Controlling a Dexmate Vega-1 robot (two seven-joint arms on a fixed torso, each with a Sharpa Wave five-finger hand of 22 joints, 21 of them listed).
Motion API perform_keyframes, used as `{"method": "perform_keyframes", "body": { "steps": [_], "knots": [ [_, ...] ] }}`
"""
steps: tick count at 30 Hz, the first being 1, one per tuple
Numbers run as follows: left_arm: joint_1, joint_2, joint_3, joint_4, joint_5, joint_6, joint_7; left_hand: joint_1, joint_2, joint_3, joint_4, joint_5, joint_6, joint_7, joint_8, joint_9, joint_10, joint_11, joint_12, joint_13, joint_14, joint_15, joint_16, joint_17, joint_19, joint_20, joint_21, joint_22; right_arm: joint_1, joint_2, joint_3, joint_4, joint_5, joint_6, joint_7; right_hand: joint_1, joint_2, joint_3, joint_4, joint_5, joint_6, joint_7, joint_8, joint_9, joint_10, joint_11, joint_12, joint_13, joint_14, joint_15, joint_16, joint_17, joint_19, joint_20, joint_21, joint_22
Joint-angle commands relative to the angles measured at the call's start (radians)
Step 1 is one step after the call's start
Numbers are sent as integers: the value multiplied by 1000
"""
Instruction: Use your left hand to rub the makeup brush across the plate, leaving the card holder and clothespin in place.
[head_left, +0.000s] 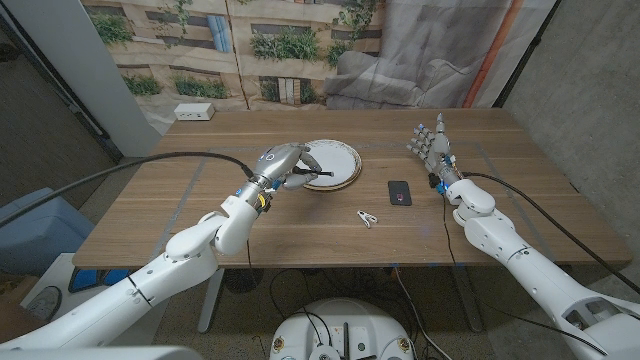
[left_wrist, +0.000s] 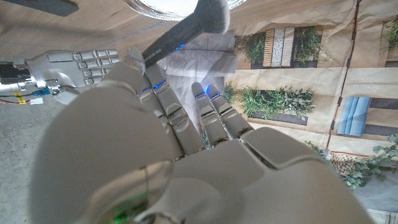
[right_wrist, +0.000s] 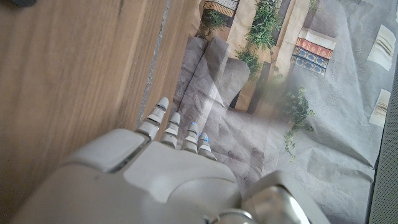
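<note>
My left hand (head_left: 281, 162) holds the dark-handled makeup brush (head_left: 316, 175) over the left part of the white, gold-rimmed plate (head_left: 343, 153). In the left wrist view the left hand (left_wrist: 186, 149) pinches the brush (left_wrist: 180, 34), whose soft dark bristles reach the plate's rim (left_wrist: 163, 9). The black card holder (head_left: 399, 192) lies right of the plate, and the small clothespin (head_left: 367, 217) lies nearer the front edge. My right hand (head_left: 430, 143) stands upright beyond the card holder, fingers apart, holding nothing. It is also seen as the right hand (left_wrist: 68, 65) and the right hand (right_wrist: 174, 168).
A white box (head_left: 194, 112) sits at the table's back left corner. A black cable (head_left: 170, 158) runs along my left arm over the table's left side. Printed backdrop sheets hang behind the table (head_left: 200, 200).
</note>
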Motion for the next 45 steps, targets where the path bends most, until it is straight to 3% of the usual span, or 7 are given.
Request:
{"method": "perform_keyframes", "body": {
  "steps": [1, 5, 8, 16, 28, 45],
  "knots": [
    [-39, -75, 13, 86, -61, -23, 106, 13, -2, -5, -2, 8, 5, 0, -3, 5, 9, -7, 0, 5, 11, -155, -3, 2, 8, -13, 3, 5, 0, 0, 0, 1, 0, 0, 0, 2, 101, 2, 7, 7, -8, 0, 5, 3, -7, 2, 7, 1, -1, 9, 4, 3, 0, 7, 7, 6],
    [-53, -101, 22, 116, -79, -37, 141, 13, -3, -7, -2, 8, 6, 1, -4, 5, 10, -7, -1, 5, 11, -154, -3, 2, 7, -13, 2, 5, 0, 0, 0, 1, 0, 0, 0, 2, 101, 2, 7, 7, -8, 1, 5, 3, -8, -1, 6, 1, -1, 9, 4, 3, 1, 7, 7, 6],
    [-50, -132, 25, 119, -85, 5, 163, 14, -3, -9, -2, 8, 5, 3, -6, 5, 9, -7, -2, 5, 12, -153, -3, 1, 6, -13, 2, 5, 0, 0, 0, 1, 0, 0, 0, 2, 101, 2, 7, 7, -8, 1, 5, 3, -7, 1, 7, 1, -1, 9, 4, 3, 1, 7, 7, 6],
    [-69, -173, 44, 169, -140, -30, 209, 15, 0, -14, -1, 10, 5, 6, -10, 6, 6, -7, -5, 5, 20, -151, -1, 2, 9, -19, 2, 5, 0, 0, 0, 1, 0, 0, 0, 2, 101, 2, 7, 7, -8, 1, 5, 2, -7, 1, 7, 1, -1, 9, 4, 3, 1, 7, 7, 6],
    [-91, -211, 57, 218, -239, -66, 211, 19, 0, -21, -1, 11, 2, 7, -14, 7, 1, -7, -8, 6, 28, -151, 0, 2, 12, -14, 2, 5, 0, 0, 0, -1, 0, -1, 0, 2, 101, 2, 7, 7, -8, 0, 5, 3, -9, 0, 6, 1, -1, 7, 4, 3, 0, 6, 7, 6],
    [-132, -312, 61, 295, -414, -83, 202, 17, -4, -32, 1, 11, 1, 1, -19, 9, -21, -6, -17, 5, 23, -149, -6, 0, 18, -10, 4, 7, -1, -1, 1, -3, 1, -2, 0, 2, 101, 2, 7, 7, -8, 0, 5, 2, -7, 1, 7, 1, 0, 9, 4, 3, 0, 7, 7, 6]
  ]
}}
